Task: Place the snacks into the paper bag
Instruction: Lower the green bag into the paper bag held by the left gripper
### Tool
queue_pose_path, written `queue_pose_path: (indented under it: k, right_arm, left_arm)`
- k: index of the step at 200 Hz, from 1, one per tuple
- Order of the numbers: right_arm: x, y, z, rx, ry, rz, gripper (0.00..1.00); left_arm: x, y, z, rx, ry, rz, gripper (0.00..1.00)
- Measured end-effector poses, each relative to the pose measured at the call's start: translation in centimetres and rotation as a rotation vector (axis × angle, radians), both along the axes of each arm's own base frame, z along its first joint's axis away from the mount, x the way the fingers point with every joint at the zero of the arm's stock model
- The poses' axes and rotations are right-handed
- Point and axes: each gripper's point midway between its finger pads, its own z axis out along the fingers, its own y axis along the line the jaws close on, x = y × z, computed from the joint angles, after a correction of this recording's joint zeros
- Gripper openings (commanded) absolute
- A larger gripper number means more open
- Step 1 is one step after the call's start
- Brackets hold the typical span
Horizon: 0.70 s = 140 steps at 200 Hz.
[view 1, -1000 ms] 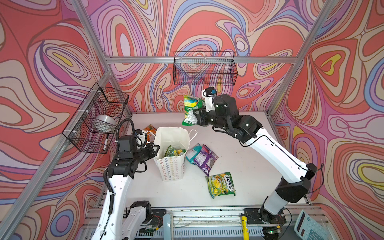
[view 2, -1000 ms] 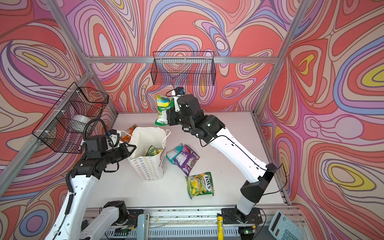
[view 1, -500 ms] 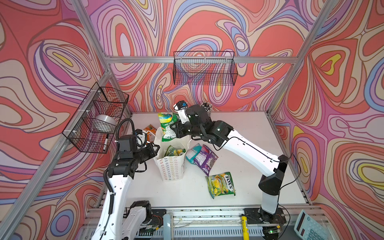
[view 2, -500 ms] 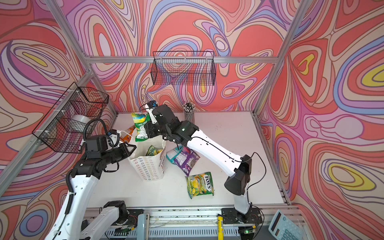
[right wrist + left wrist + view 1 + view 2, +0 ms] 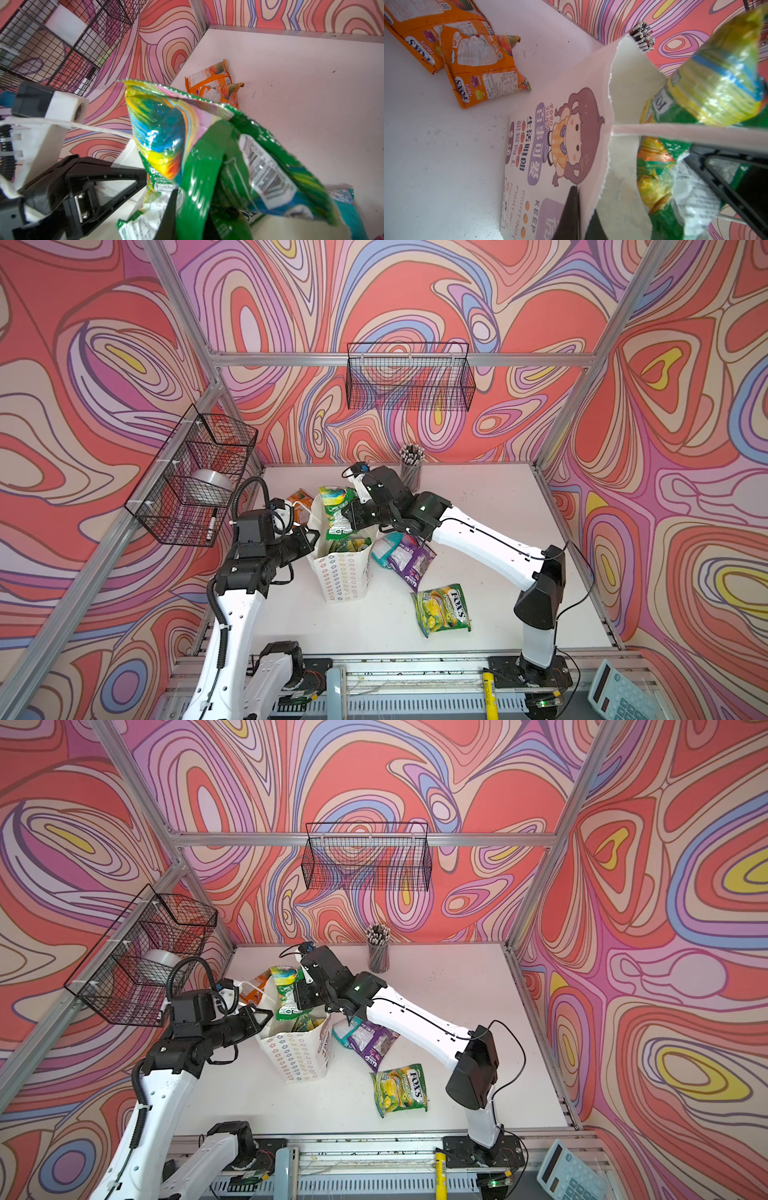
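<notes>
The white paper bag (image 5: 343, 572) (image 5: 297, 1056) stands upright and open, left of the table's middle. My left gripper (image 5: 311, 537) (image 5: 578, 207) is shut on its rim. My right gripper (image 5: 351, 516) (image 5: 191, 218) is shut on a green snack pouch (image 5: 336, 510) (image 5: 207, 145) that hangs over the bag's mouth. Green snacks (image 5: 349, 545) lie inside the bag. Teal (image 5: 386, 545) and purple (image 5: 409, 562) pouches lie to the right of the bag, and a green FOX'S pouch (image 5: 442, 608) lies nearer the front. Two orange pouches (image 5: 483, 70) (image 5: 212, 83) lie behind the bag.
A mesh pencil cup (image 5: 411, 468) stands at the back wall. One wire basket (image 5: 409, 377) hangs on the back wall and another (image 5: 195, 481) on the left wall, close above my left arm. A calculator (image 5: 619, 693) lies off the table's front right.
My right arm has carried the green pouch from the back middle, leftward and down, to above the bag's mouth. The left gripper has kept its hold on the rim.
</notes>
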Motion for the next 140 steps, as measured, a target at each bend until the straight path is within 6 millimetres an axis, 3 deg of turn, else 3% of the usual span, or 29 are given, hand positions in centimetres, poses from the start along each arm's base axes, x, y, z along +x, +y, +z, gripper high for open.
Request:
queue_pose_path:
  k: [38,72,84,114,140]
  right_arm:
    - [0.0,0.1,-0.5,-0.003,0.019,-0.011,0.00]
    - [0.0,0.0,-1.1,-0.011,0.034,-0.029,0.15]
    - [-0.2,0.1,-1.3,-0.014,0.040,-0.029,0.25]
    - [-0.6,0.4,-1.3,-0.011,0.044,-0.026,0.36]
    - [-0.9,0.6,-1.3,-0.009,0.045,-0.022,0.40]
  left_arm:
    - [0.0,0.0,0.0,0.000,0.000,0.000,0.00]
    - [0.0,0.0,0.0,0.000,0.000,0.000,0.00]
    - [0.0,0.0,0.0,0.000,0.000,0.000,0.00]
    - [0.0,0.0,0.0,0.002,0.000,0.002,0.00]
    - [0.0,0.0,-0.1,0.001,0.003,0.002,0.00]
